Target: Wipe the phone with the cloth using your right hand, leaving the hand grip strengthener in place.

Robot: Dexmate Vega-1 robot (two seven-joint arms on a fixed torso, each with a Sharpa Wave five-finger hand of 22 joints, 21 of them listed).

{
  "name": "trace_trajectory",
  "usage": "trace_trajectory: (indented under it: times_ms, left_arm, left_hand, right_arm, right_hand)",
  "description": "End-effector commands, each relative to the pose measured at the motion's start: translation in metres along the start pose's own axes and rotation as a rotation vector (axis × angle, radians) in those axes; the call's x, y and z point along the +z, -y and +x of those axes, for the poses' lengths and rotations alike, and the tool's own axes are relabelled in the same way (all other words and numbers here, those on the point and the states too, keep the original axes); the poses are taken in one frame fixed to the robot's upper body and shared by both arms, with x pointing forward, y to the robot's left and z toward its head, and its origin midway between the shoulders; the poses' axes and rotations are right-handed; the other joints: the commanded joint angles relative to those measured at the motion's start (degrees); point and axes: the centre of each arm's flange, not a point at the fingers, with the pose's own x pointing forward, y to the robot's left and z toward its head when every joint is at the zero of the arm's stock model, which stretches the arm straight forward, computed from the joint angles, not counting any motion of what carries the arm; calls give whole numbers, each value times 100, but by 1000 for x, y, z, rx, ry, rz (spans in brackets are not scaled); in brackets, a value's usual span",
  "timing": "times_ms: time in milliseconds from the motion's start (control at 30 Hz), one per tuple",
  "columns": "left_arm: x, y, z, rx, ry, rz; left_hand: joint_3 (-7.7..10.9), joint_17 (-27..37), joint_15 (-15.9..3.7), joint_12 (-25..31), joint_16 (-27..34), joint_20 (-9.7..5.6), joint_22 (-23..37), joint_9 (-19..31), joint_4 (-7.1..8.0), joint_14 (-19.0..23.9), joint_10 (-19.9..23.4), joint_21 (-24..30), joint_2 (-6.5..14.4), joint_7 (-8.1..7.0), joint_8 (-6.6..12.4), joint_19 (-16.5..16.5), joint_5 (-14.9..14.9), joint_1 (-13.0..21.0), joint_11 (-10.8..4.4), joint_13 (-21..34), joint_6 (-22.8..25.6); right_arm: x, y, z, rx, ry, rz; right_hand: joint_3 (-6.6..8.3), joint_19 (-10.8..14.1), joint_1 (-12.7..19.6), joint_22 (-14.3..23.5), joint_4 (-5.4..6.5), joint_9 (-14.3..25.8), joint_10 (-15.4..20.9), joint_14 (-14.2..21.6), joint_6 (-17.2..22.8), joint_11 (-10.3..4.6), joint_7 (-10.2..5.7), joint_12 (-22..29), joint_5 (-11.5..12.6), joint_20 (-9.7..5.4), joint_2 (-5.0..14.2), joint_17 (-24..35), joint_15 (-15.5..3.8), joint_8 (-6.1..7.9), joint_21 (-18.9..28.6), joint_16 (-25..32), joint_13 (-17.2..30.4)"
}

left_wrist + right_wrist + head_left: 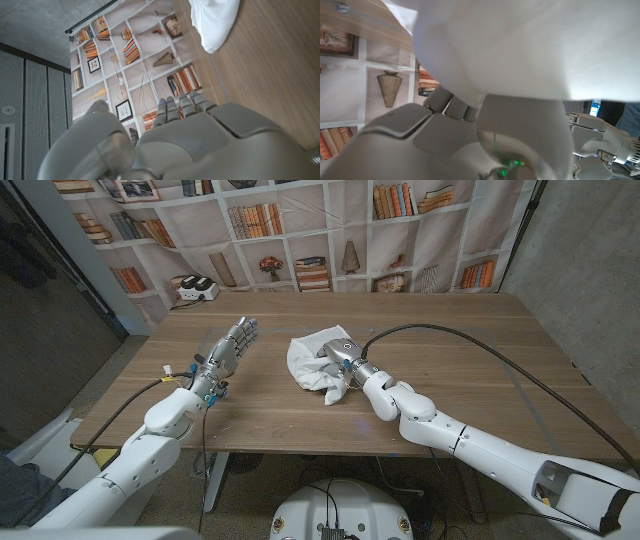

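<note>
A crumpled white cloth (pixel 308 358) lies on the wooden table (pixel 480 360) just past its middle. My right hand (pixel 343 362) is buried in the cloth's right side and grips it, with folds draped over the fingers. In the right wrist view the cloth (pixel 520 45) covers the fingers of that hand (pixel 470 140). Whatever lies under the cloth is hidden. My left hand (pixel 232 345) hovers over the table left of the cloth, apart from it, fingers stretched out and holding nothing. The left wrist view looks past that hand (pixel 190 140) to a corner of the cloth (pixel 212 20).
A small white box with black parts (pixel 195 288) stands on the table's far left corner, in front of a bookshelf backdrop. A black cable (pixel 470 345) arcs over the table's right half to my right arm. Bare wood spreads at the front and the right.
</note>
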Motion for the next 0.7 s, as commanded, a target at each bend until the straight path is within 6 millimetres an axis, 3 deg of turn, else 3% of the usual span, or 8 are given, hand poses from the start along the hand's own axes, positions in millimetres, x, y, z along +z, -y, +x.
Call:
trace_trajectory:
  times_ms: [33,300,700]
  left_arm:
    - [-6,6,11,-35,-10,-15]
    - [-7,6,10,-32,-11,-13]
    - [-2,4,2,-17,-12,2]
  left_hand:
    - [-2,34,-4,9,10,4,5,20,3,-15,12,16,2,4,-15,-21,-13,33,-7,22,-8]
    - [-10,34,-6,8,9,8,6,20,3,-17,10,14,6,7,-14,-26,-15,37,-17,22,-5]
    - [-22,34,-12,7,8,8,6,20,4,-21,6,14,14,1,-10,-27,-18,43,-13,22,5]
  right_arm:
    - [3,3,-33,-5,-21,21]
    - [6,5,-30,-9,0,31]
    - [22,11,12,-15,88,6]
  right_hand:
    - [-1,-32,-33,-4,13,8,412,0,12,-338,7,-1,24,-580,-16,28,-17,-30,54,-21,30]
    - [3,-60,-36,-22,15,4,409,-4,16,-339,1,-21,24,-580,-7,35,-15,-44,87,-36,34]
    - [10,-96,-36,-48,12,0,419,-2,17,-342,8,-38,22,-579,1,47,-14,-66,139,-55,53]
